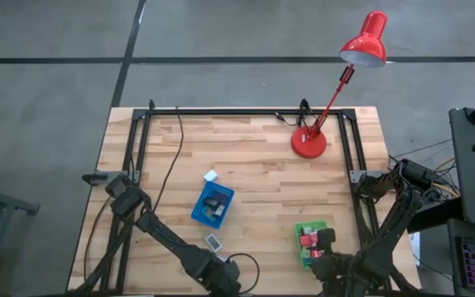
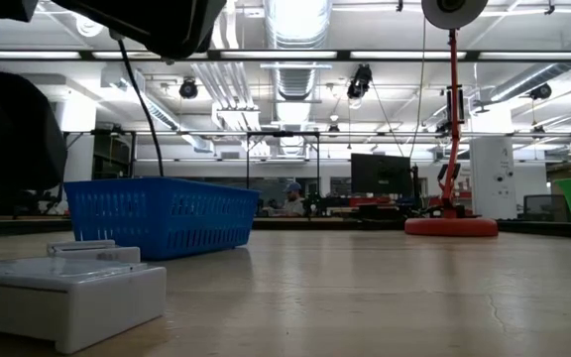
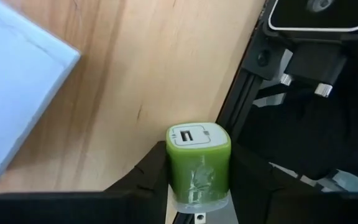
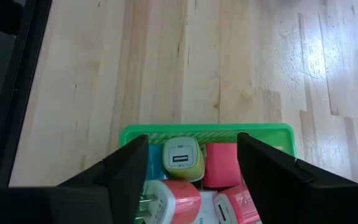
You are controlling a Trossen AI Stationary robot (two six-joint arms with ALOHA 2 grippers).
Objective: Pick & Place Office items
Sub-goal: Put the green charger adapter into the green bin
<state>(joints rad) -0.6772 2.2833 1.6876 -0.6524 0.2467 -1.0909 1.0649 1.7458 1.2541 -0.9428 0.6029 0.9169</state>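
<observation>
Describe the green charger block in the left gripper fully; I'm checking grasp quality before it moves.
The green charger block is a small rounded cube of glossy lime plastic with a white end face holding a USB slot. A clear film wraps its lower part, and a metal prong shows beneath. It sits upright between the left gripper's dark fingers, which press both sides, above the wooden table near its black frame.

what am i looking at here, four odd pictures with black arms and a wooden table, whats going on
This is a two-armed robot at a wooden table. One camera looks straight down, one sits at table height, and one rides on each wrist. On the table stand a red lamp, a blue tray, a green tray holding small chargers, and two small white boxes. The left end effector is closed on a green charger near the table's front edge. The right end effector hangs with its fingers apart above the green tray.
</observation>
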